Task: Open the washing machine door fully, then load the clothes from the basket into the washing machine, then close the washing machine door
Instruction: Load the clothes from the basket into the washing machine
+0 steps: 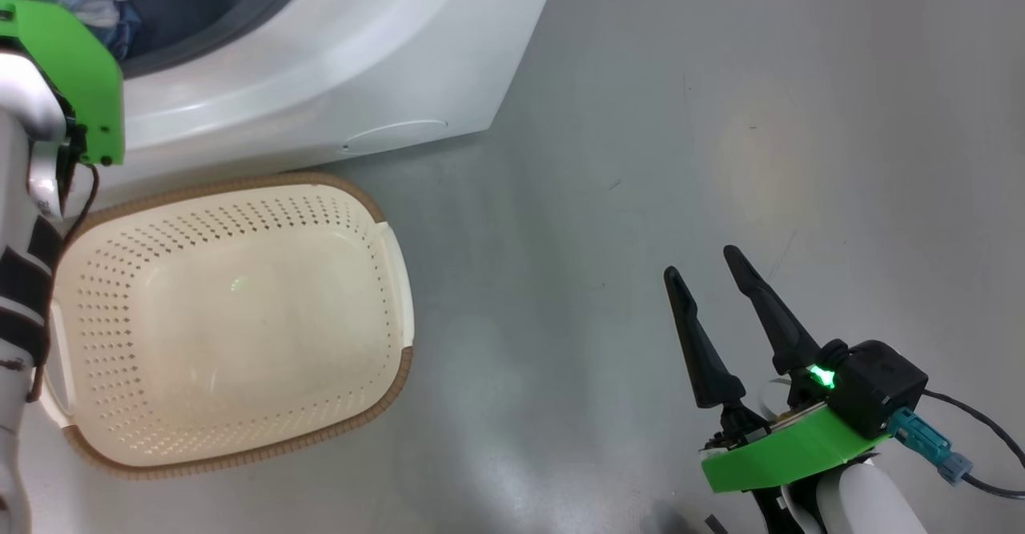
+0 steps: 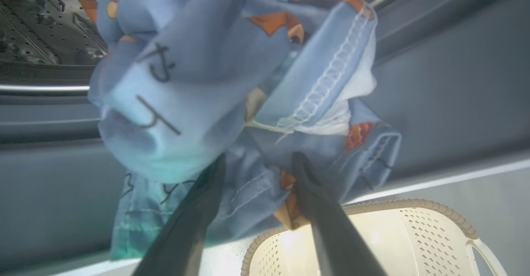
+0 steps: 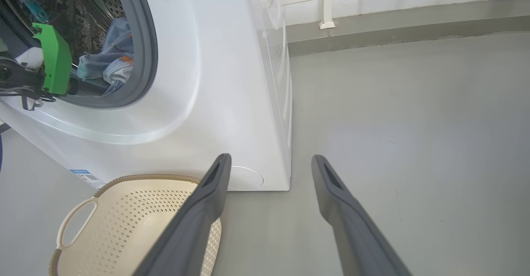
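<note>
Your left gripper (image 2: 257, 156) is at the mouth of the washing machine (image 1: 360, 62), pointing into the opening. Its two dark fingers (image 2: 194, 218) are spread well apart. The clothes (image 2: 198, 61), light blue with orange-brown prints and a bit of white cloth, are bunched just beyond the tips and hang over the grey rubber ring (image 3: 147, 52). The wrist picture is blurred up close, so you cannot be sure whether the fabric touches the fingers, but they are not pinching it. In the right wrist view the same bundle sits low in the opening, against the perforated steel drum (image 2: 25, 15). The basket (image 1: 240, 182) stands on the grey floor (image 1: 721, 118) just in front of the machine, its smooth bottom showing. Your right gripper (image 1: 701, 262) hangs over bare floor, well apart from the basket, fingers spread wide and holding nothing.
</note>
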Available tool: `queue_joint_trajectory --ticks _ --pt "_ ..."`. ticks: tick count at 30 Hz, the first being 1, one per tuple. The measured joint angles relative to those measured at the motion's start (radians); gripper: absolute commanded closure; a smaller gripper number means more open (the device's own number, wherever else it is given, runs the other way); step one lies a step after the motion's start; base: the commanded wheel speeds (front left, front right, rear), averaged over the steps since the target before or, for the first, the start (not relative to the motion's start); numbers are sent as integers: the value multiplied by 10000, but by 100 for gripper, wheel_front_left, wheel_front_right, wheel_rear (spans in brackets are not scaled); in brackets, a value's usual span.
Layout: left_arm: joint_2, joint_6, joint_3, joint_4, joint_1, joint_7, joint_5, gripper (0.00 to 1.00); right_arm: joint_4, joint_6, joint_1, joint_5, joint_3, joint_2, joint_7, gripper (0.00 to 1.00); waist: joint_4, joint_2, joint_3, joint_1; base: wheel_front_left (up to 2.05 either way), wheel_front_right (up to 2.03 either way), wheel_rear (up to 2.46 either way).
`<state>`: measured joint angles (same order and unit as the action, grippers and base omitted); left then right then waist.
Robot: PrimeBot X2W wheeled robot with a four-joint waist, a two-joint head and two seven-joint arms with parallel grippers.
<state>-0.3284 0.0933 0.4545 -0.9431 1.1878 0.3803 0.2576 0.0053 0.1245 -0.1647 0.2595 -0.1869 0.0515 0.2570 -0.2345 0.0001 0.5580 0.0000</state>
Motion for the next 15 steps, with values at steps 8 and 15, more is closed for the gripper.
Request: queue_joint_trajectory --ticks 8,15 --pt "27 -8 -48 -512 264 6 173 31 -2 0 9 -6 -10 -2 0 0 -58 0 52 0 0 0 0" --pt "63 -8 -75 -836 427 -105 245 51 -13 0 21 -36 -4 -2 0 0 -85 0 137 0 0 0 0"
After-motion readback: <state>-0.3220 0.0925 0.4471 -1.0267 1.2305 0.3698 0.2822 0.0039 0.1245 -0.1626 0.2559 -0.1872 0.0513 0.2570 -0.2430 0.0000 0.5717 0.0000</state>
